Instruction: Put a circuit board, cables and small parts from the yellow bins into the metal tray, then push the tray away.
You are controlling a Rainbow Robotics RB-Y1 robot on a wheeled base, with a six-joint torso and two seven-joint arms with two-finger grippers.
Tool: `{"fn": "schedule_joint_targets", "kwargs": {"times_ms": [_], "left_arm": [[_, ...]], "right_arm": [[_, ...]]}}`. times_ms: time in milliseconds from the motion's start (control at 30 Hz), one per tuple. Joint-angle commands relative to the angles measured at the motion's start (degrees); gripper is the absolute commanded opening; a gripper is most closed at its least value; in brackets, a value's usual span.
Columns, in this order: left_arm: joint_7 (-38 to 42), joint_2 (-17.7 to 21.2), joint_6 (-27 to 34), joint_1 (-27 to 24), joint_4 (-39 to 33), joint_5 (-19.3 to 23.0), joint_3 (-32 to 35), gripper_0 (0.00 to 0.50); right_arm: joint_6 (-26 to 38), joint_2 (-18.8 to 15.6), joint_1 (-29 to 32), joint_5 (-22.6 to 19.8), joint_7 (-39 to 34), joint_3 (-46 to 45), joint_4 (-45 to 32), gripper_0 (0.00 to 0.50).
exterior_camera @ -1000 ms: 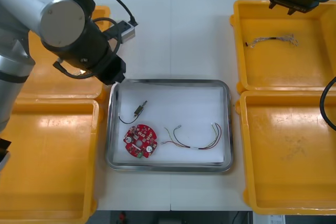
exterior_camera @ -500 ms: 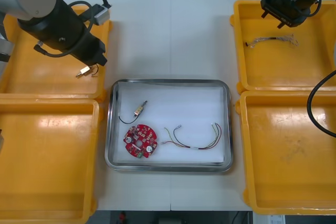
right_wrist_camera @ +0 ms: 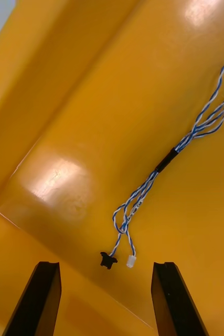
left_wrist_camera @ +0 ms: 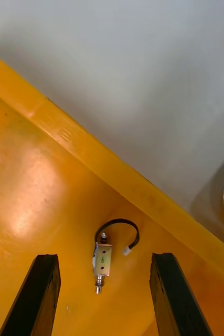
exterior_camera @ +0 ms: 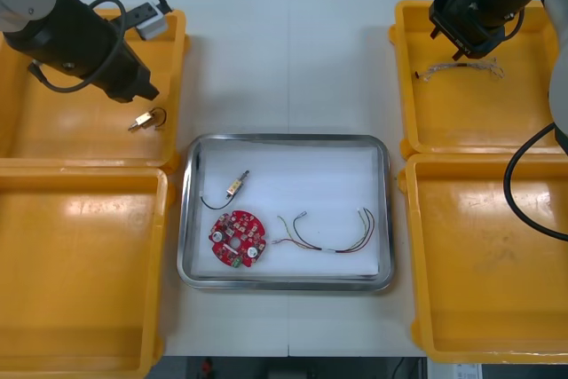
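Now both claws are released, and each one hangs over its own far bin. The left gripper (left_wrist_camera: 105, 258) has its fingers wide apart above a small metal part (exterior_camera: 145, 120) with a short black wire. This part lies on the floor of the far left yellow bin (exterior_camera: 177, 59), near the wall that faces the tray. The right gripper (right_wrist_camera: 106, 266) is also spread, over the far right yellow bin (exterior_camera: 400, 86). The plug ends of the blue and white cable (right_wrist_camera: 164, 159) lie between its fingers.

We see several risks. On the left, the part is small and close to the wall, so a finger may strike the wall on the way down. The fingers may also catch only the wire loop; then the part would swing and could fall on the table.

On the right, the cable is thin and lies flat. The fingers may close above it, or take only one plug. Because it is long, its loose end may drag over the bin rim and pull free.

The metal tray (exterior_camera: 284, 138) already holds a circuit board (exterior_camera: 238, 239), a red and yellow cable (exterior_camera: 330, 235) and a second small part (exterior_camera: 234, 185). If both arms come there together, we think they may meet, or a new piece may land on the board.
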Motion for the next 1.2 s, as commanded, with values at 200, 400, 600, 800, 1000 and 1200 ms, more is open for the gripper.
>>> {"fn": "schedule_joint_targets", "kwargs": {"times_ms": [200,400,600,800,1000,1200], "left_arm": [[-2.36,3.76,-5.93,3.42,-0.82,4.45,1.45,0.500],[-3.77,4.99,-6.72,5.44,-1.09,5.94,1.45,0.500],[-4.64,5.69,-7.60,7.03,-1.70,5.86,1.45,0.500],[-5.08,5.78,-10.50,8.70,-1.70,4.71,0.49,0.500],[-4.73,6.13,-14.36,10.01,-1.62,3.31,-2.59,0.500],[-4.38,6.13,-15.07,10.37,-1.18,1.99,-4.08,0.500]], "right_arm": [[-1.91,0.22,-2.29,1.20,-11.10,-1.49,-0.64,0.500],[-2.35,0.22,-1.23,0.85,-14.27,-1.58,-0.73,0.500],[-2.43,0.22,0.35,0.68,-15.23,-1.58,-0.64,0.500],[-2.52,0.48,0.88,0.32,-16.55,-1.58,-0.73,0.500],[-4.02,0.92,2.37,-1.35,-17.78,-1.58,-0.73,0.500],[-5.77,2.07,3.86,-1.96,-19.01,-1.58,-0.64,0.500]]}}
